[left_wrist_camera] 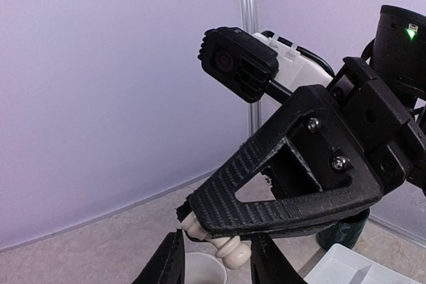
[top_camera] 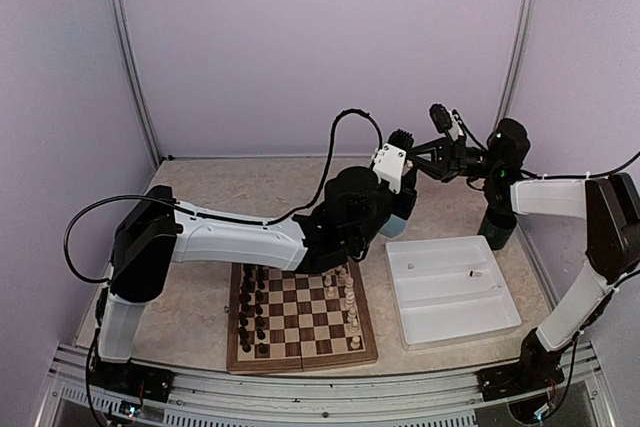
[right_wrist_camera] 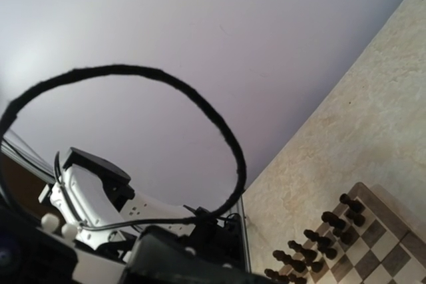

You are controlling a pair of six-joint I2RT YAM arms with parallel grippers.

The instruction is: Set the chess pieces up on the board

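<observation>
Above the table behind the board point(top_camera: 232, 332), my two grippers meet tip to tip. The right gripper point(left_wrist_camera: 190, 221) is shut on a cream-white chess piece point(left_wrist_camera: 231, 251), which lies slanted with its base sticking out. My left gripper point(left_wrist_camera: 216, 261) is open, its fingers point(left_wrist_camera: 166, 264) close on either side of that piece. In the top view the left gripper point(top_camera: 406, 150) faces the right gripper point(top_camera: 420, 160). More cream-white chess pieces point(top_camera: 348, 302) stand on the board's right columns. The right wrist view shows a corner of the board point(right_wrist_camera: 393, 247), not its own fingers.
Dark pieces point(top_camera: 252, 309) fill the board's left columns, and the right wrist view shows the dark pieces point(right_wrist_camera: 319, 237) too. A white tray point(top_camera: 450, 315) right of the board holds two small pieces point(top_camera: 476, 272). A dark green cup point(top_camera: 498, 229) stands behind it. A light blue cup point(left_wrist_camera: 200, 272) sits under the grippers.
</observation>
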